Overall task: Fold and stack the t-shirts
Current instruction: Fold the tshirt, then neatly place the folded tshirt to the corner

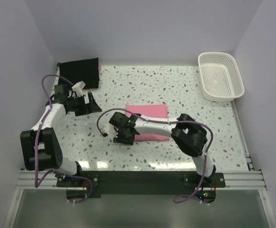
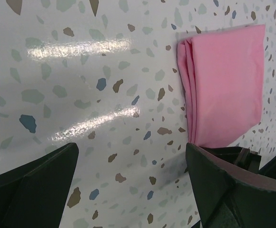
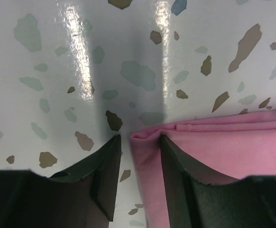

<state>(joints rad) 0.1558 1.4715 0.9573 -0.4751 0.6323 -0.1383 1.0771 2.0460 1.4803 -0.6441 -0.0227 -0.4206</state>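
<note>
Top view: folded pink t-shirt (image 1: pixel 150 111) at the middle of the tabletop (image 1: pixel 176 85), long axis left–right; folded black garment (image 1: pixel 80 72) in the far left corner.
Left wrist view: left gripper (image 2: pixel 131 156), jaws wide apart, empty, near the shirt's layered edge.
Right wrist view: right gripper (image 3: pixel 140 142), jaws narrowed but parted, straddling the shirt's corner, not pinching it.

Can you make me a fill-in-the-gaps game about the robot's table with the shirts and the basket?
1. The pink t-shirt lies folded in the ____ of the table.
2. The black t-shirt lies folded in the far ____ corner.
3. The basket in the far right corner is coloured ____.
4. The ____ gripper has a finger on each side of the pink t-shirt's edge.

Missing words: middle, left, white, right.
</note>
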